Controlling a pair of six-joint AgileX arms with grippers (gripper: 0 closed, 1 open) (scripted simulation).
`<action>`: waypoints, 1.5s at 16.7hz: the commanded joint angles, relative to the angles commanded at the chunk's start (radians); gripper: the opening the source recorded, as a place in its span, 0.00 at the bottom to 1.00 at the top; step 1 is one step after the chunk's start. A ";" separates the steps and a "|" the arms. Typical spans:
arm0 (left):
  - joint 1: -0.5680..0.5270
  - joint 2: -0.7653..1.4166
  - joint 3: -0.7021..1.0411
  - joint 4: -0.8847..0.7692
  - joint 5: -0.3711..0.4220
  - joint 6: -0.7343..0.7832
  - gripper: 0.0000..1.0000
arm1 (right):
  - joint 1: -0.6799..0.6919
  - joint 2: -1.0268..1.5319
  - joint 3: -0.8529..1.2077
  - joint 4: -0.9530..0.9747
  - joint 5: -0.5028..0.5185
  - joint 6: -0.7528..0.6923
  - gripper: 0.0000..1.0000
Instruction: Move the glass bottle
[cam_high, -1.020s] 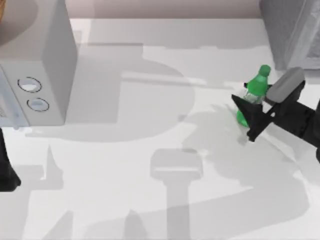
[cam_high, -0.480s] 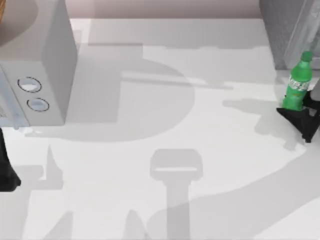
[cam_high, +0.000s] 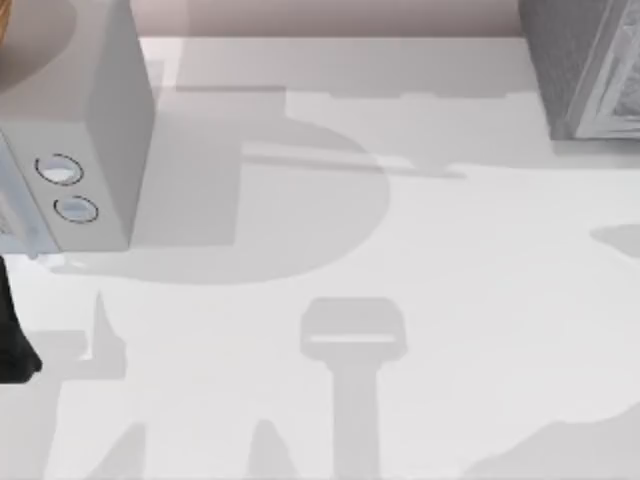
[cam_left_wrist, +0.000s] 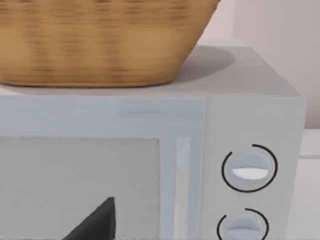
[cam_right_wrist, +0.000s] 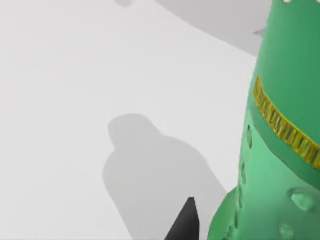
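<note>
White and pale grey filled the top view: a bare desk (cam_high: 400, 250) crossed by soft shadows. A grey microwave (cam_high: 80, 150) with two round dials (cam_high: 60, 170) stood at the desk's left side, and the corner of a grey box (cam_high: 585, 70) sat at the far right. A dark piece of the left arm (cam_high: 15, 340) rested at the left edge, just in front of the microwave.

In the left wrist view, the microwave's front (cam_left_wrist: 150, 165) was close up, with its two dials (cam_left_wrist: 249, 168) stacked on the panel beside the door. A woven tan basket (cam_left_wrist: 95, 40) sat on top of the microwave. One dark fingertip of the left hand (cam_left_wrist: 97, 220) poked into the picture in front of the door; whether that hand was open or closed could not be told.

In the right wrist view, the green bottle (cam_right_wrist: 280, 150) loomed very near the camera, its translucent body dotted with droplets and ringed by a thin yellow band (cam_right_wrist: 282, 127). It was raised above the desk (cam_right_wrist: 75, 75), where its bottle-shaped shadow (cam_right_wrist: 150, 170) lay. A dark fingertip of the right hand (cam_right_wrist: 185, 222) sat just beside the bottle's lower part, and that hand was clamped on the bottle.
</note>
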 joint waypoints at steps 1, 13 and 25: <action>0.000 0.000 0.000 0.000 0.000 0.000 1.00 | -0.041 -0.005 0.029 -0.094 -0.035 -0.067 0.00; 0.000 0.000 0.000 0.000 0.000 0.000 1.00 | -0.246 -0.054 0.172 -0.516 -0.210 -0.393 0.00; 0.000 0.000 0.000 0.000 0.000 0.000 1.00 | -0.197 -0.038 0.051 0.016 -0.191 -0.004 0.00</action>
